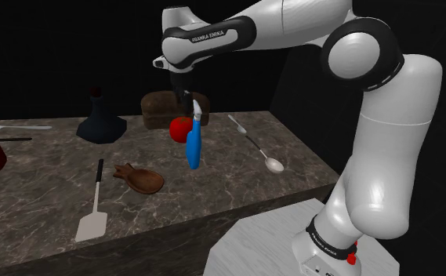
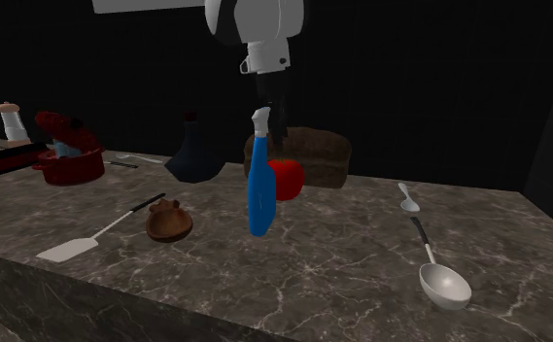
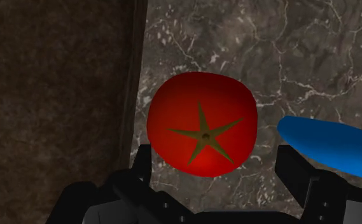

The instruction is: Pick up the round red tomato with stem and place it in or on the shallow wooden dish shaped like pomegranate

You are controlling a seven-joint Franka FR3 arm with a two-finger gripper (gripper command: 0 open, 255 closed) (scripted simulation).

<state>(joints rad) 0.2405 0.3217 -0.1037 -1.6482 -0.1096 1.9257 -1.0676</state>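
The red tomato (image 3: pixel 202 123) with a green star-shaped stem lies on the dark marble counter, right below my gripper (image 3: pixel 216 167). My two black fingers (image 3: pixel 141 162) stand apart on either side of it, open and not touching it. In the shoulder view the tomato (image 1: pixel 180 128) sits under the gripper (image 1: pixel 186 102), beside a blue bottle. The brown pomegranate-shaped dish (image 1: pixel 141 179) lies nearer the counter's front edge, toward that view's left. From the second exterior view the tomato (image 2: pixel 286 179) peeks out behind the bottle, and the dish (image 2: pixel 168 221) lies to its left.
A blue spray bottle (image 1: pixel 193 141) stands close against the tomato. A dark loaf (image 1: pixel 166 110) lies just behind it. A dark vase (image 1: pixel 101 121), a white spatula (image 1: pixel 94 204), two spoons (image 1: pixel 264 153) and a red pot (image 2: pixel 68 155) share the counter (image 1: pixel 237 184).
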